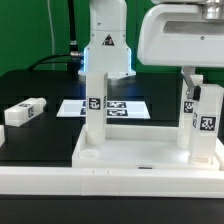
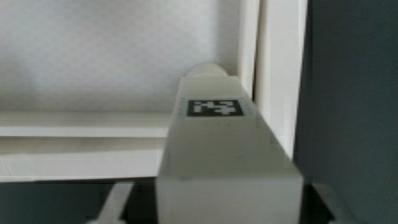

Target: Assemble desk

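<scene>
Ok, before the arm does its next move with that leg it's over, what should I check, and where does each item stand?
1. Target leg upright at the tabletop corner, on the exterior view's right: ok.
2. End effector closed firmly on the target leg: ok.
3. Target leg fully seated in its socket: cannot tell, as its depth in the socket is not clearly shown.
4. Second upright leg standing straight, apart from the end effector: ok.
5. Loose leg lying on the table, off the tabletop: ok.
</scene>
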{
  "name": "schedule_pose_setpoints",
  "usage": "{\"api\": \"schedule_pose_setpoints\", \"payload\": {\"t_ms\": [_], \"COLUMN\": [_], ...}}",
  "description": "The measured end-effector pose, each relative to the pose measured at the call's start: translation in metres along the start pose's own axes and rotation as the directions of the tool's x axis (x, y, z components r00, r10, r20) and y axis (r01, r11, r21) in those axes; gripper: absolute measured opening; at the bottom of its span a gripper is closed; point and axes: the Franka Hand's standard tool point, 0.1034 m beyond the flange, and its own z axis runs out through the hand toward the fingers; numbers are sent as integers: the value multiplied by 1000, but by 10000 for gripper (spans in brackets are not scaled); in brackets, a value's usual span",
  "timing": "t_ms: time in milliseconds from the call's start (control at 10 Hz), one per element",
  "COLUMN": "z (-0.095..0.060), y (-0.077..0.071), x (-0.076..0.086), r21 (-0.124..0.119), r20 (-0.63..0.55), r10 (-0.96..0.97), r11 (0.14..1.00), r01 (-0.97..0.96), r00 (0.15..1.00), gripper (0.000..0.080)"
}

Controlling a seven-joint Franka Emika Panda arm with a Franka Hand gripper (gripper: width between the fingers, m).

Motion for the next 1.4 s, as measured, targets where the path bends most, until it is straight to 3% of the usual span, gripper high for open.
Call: {"api": "schedule_pose_setpoints", "payload": {"t_ms": [300, 600, 800, 900, 1100, 1200, 1400], "z": [0, 1, 2, 2, 3, 4, 4], "y": [0, 3, 4, 7, 8, 10, 9], "x": [0, 0, 1, 2, 2, 4, 3], "r21": [1, 25, 51, 50, 39, 46, 30], "r20": [0, 0, 34, 37, 69, 82, 90], "r10": [148, 446, 656, 683, 815, 863, 928], "r11": [989, 895, 752, 728, 574, 496, 359], "r01": [-148, -446, -657, -684, -818, -867, -933], "r00": [989, 895, 754, 729, 575, 499, 361], "gripper": [288, 289, 289, 289, 290, 290, 290]}}
